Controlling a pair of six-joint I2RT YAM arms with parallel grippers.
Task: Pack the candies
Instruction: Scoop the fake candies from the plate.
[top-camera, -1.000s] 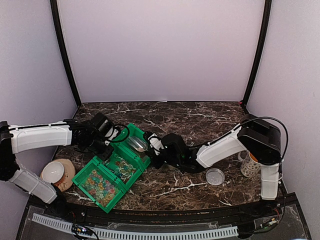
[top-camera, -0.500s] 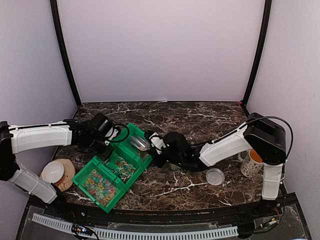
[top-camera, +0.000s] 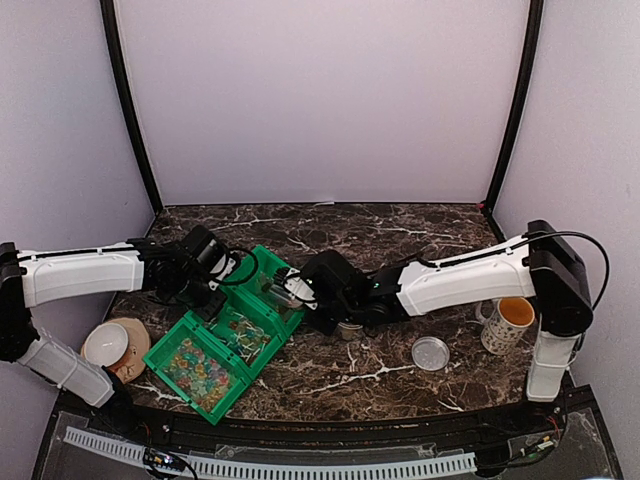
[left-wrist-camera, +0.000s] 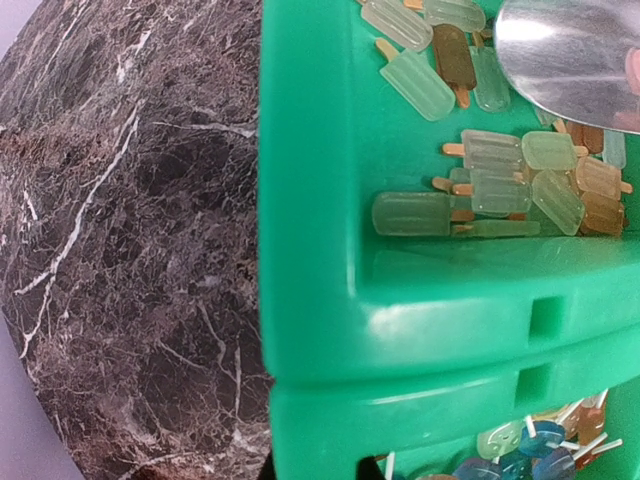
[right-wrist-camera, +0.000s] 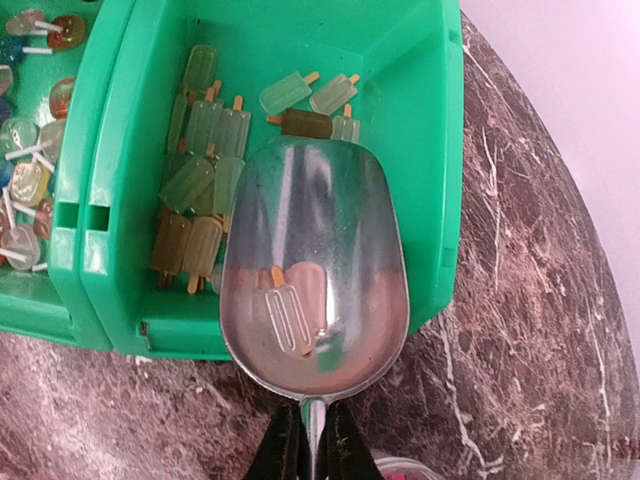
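Observation:
The candies are small popsicle and lollipop shapes in mixed colours, lying in a green bin (top-camera: 232, 392) with three compartments. Green and brown popsicle candies (right-wrist-camera: 205, 150) fill the far compartment and also show in the left wrist view (left-wrist-camera: 500, 180). Colourful ones (top-camera: 195, 370) fill the near compartment. My right gripper (right-wrist-camera: 313, 440) is shut on the handle of a metal scoop (right-wrist-camera: 315, 260), held over the bin's far compartment (top-camera: 283, 288). A clear and a pink candy (right-wrist-camera: 290, 305) lie in the scoop. My left gripper (top-camera: 208, 296) is shut on the bin's wall (left-wrist-camera: 330, 200).
A small clear tub (top-camera: 350, 331) stands just under the right wrist, and its round lid (top-camera: 431, 352) lies further right. A mug (top-camera: 510, 322) stands by the right arm's base. A white bowl (top-camera: 108, 343) on a brown plate sits at the near left.
The right arm has stretched out, its elbow swinging right, and its wrist has shifted left over the bin's edge with the scoop. The left arm and bin have not moved.

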